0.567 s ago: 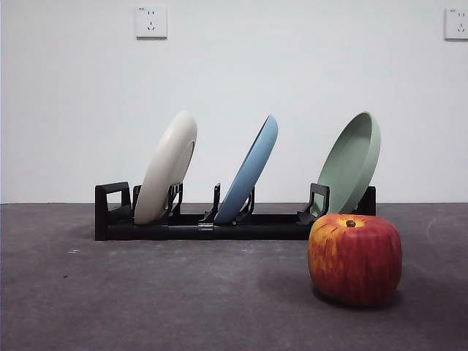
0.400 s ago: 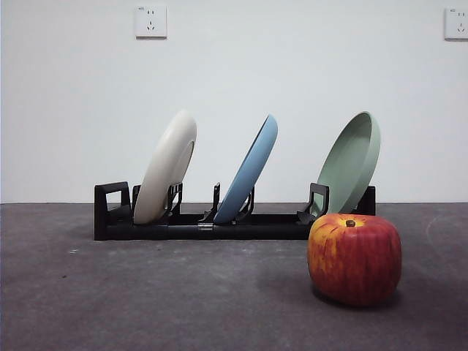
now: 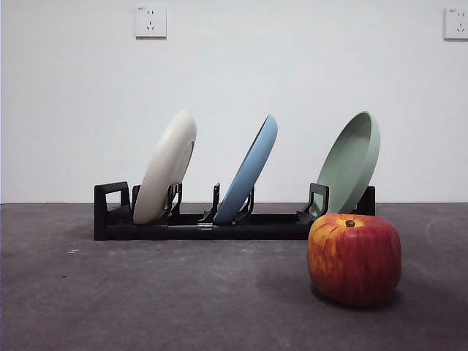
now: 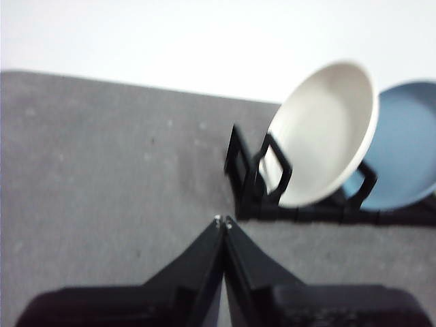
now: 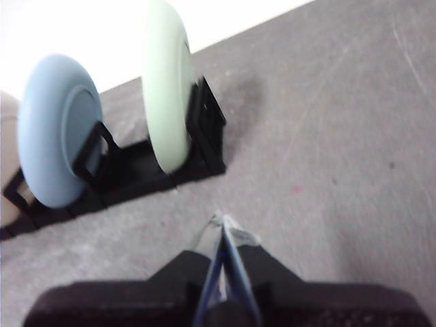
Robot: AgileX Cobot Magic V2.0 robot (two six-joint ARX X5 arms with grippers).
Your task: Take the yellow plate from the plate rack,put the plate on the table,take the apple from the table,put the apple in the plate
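Note:
The yellow plate (image 3: 167,165), pale cream, stands tilted in the left slot of the black plate rack (image 3: 197,223); it also shows in the left wrist view (image 4: 321,133). The red apple (image 3: 355,257) sits on the dark grey table (image 3: 146,292) at the front right. My left gripper (image 4: 223,221) is shut and empty, above the table short of the rack's looped end (image 4: 240,160). My right gripper (image 5: 222,219) is shut and empty, above the table near the rack's other end (image 5: 204,136). Neither gripper shows in the front view.
A light blue plate (image 3: 250,170) stands in the rack's middle slot and a sage green plate (image 3: 352,161) in its right slot. A white wall with two sockets (image 3: 151,21) stands behind the table.

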